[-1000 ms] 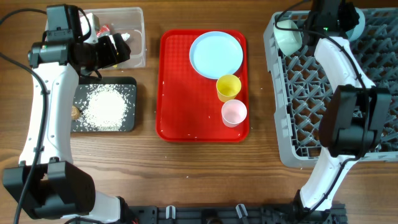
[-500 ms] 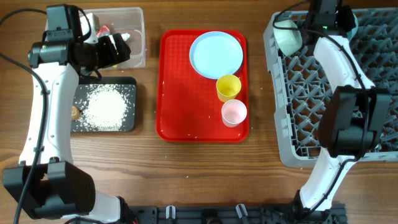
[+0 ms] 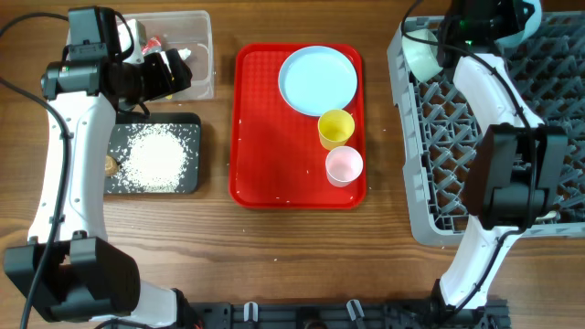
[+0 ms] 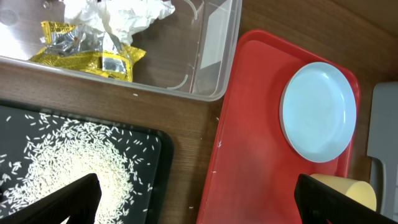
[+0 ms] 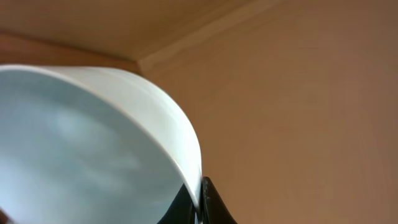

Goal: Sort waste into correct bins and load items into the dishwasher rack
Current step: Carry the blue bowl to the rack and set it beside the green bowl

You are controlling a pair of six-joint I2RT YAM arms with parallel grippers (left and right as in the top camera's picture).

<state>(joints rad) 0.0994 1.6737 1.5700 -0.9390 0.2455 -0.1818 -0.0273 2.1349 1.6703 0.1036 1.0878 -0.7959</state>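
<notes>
My right gripper point(image 3: 508, 20) is shut on the rim of a light-blue bowl point(image 3: 528, 11), held over the far edge of the grey dishwasher rack point(image 3: 548, 137). The right wrist view shows the bowl point(image 5: 93, 143) clamped between the fingers point(image 5: 200, 200). A second bowl point(image 3: 422, 53) stands in the rack's far left corner. My left gripper point(image 3: 174, 71) is open and empty point(image 4: 196, 194) by the clear tub point(image 3: 199, 64). The tub holds tissue point(image 4: 124, 12) and yellow wrappers point(image 4: 87, 53). Rice point(image 3: 155, 155) and a brown bit point(image 3: 111, 164) lie in the black tray point(image 3: 189, 185).
A red tray point(image 3: 274, 137) in the middle carries the light-blue plate point(image 3: 317, 79), the yellow cup point(image 3: 335, 128) and the pink cup point(image 3: 344, 165). A few rice grains lie on the wood between the black tray and the red tray.
My right gripper has shifted slightly toward the far edge with the bowl. The left arm has not moved.
</notes>
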